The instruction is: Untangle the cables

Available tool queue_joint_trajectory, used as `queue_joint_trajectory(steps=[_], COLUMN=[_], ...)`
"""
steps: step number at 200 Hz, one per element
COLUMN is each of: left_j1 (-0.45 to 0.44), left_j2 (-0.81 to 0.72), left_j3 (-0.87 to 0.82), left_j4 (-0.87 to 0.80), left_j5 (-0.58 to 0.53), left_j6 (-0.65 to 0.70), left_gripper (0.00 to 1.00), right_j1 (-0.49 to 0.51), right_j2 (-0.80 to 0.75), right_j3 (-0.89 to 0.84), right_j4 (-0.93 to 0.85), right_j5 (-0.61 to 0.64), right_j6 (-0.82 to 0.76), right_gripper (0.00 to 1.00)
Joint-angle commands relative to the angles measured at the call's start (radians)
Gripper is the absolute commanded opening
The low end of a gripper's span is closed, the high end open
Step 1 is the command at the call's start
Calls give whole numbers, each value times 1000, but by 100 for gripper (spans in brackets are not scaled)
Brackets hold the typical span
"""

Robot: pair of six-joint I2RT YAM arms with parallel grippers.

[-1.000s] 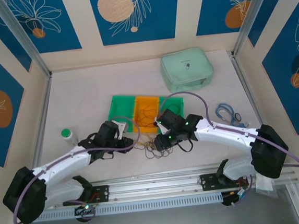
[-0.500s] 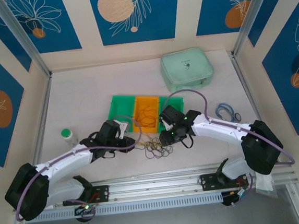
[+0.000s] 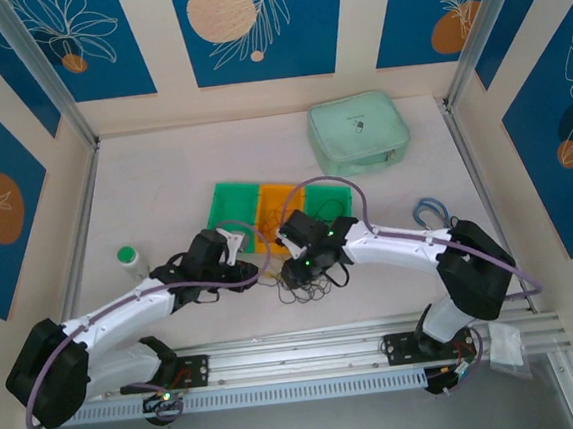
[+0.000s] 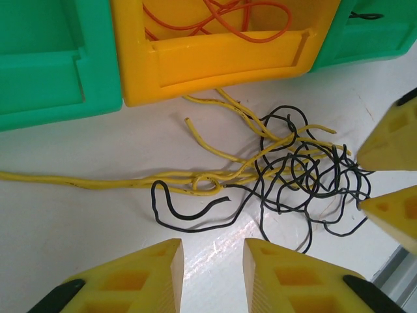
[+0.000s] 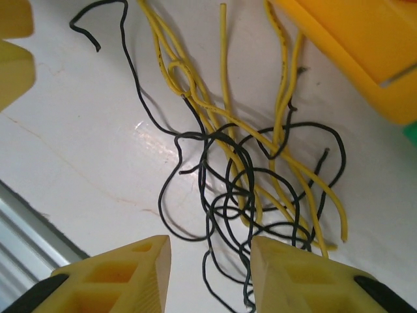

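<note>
A tangle of black and yellow cables lies on the table just in front of the bins. In the left wrist view the black loops bunch at the right, and long yellow strands run off to the left. Orange cables lie inside the orange bin. My left gripper is open over bare table, short of a loose black end. My right gripper is open right over the tangle, with black strands between its fingers. Its fingertips face the tangle from the right.
Green bins flank the orange one. A mint zip pouch sits at the back right. Left of the arms stands a white bottle with a green cap, and a blue clip lies at the right. A metal rail borders the near edge.
The right arm has shifted slightly left, bringing its gripper a little lower over the tangle. The left arm has barely moved.
</note>
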State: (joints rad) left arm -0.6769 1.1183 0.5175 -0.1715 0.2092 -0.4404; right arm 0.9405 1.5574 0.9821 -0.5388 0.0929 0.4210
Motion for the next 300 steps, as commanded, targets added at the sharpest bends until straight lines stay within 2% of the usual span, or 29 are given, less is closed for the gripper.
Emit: queue_joint_trajectory(steps=[1,30,52,112,157,189,215,247,300], left_j1=[11,11,11,11,11,12,10,12,13], left_j2=[-34,-58,-77,-104,-103,-108,-124,-146,-212], left_j3=[24,13,3,-8,-12,-10,-4,3,-14], left_j4=[-30,-43,-55,-69,-63,-68,-73,-72,-26], left_j5=[3,-4,-10,-18,-17,-19,-24,-37,-25], left_j6=[18,19,22,26,24,23,25,28,26], left_gripper=[30,30,30,30,30,30,30,30,32], right_j1=[36,55,58,57,62,72,70,54,43], right_j2=[42,91,116,154,142,48,-97,-286,-409], right_j3=[51,97,115,123,120,118,141,192,253], right_j4=[-19,-44,-55,-76,-71,-75,-105,-128,-152], right_j5=[82,173,197,192,179,199,185,90,-7], right_j6=[-41,-67,-80,-85,-85,-100,-106,-115,-98], right_gripper=[37,36,35,32,10,0,0,0,0])
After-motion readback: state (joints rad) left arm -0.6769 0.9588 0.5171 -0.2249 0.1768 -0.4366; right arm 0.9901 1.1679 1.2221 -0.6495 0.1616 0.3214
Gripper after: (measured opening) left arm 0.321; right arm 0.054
